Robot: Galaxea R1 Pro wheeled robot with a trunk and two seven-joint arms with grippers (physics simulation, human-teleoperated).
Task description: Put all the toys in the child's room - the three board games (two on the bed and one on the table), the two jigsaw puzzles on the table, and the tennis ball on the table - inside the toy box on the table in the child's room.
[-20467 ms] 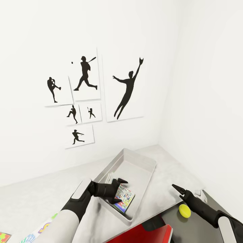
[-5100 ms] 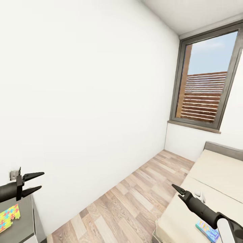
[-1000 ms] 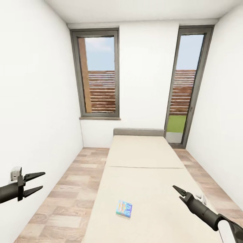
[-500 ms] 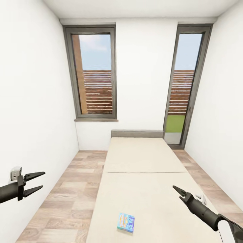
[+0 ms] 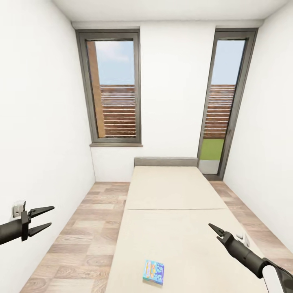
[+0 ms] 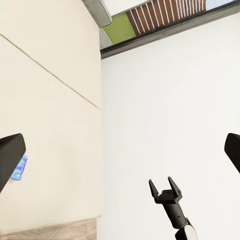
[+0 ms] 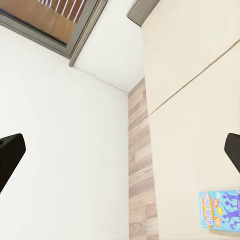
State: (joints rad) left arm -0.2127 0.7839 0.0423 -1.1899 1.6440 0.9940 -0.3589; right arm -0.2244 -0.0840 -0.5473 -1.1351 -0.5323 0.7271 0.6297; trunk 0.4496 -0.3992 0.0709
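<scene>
Here the small blue board game [image 5: 154, 272] lies flat on the bed [image 5: 175, 203] at 6 o'clock, probably next to fetch. Left pincer [image 5: 40, 219] and right pincer [image 5: 215, 230] both hang open and empty, likely ready to pick it up.

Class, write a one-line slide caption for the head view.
Robot faces the bed, both grippers open and empty, left gripper and right gripper, with a small blue board game lying near the mattress's front edge.
</scene>
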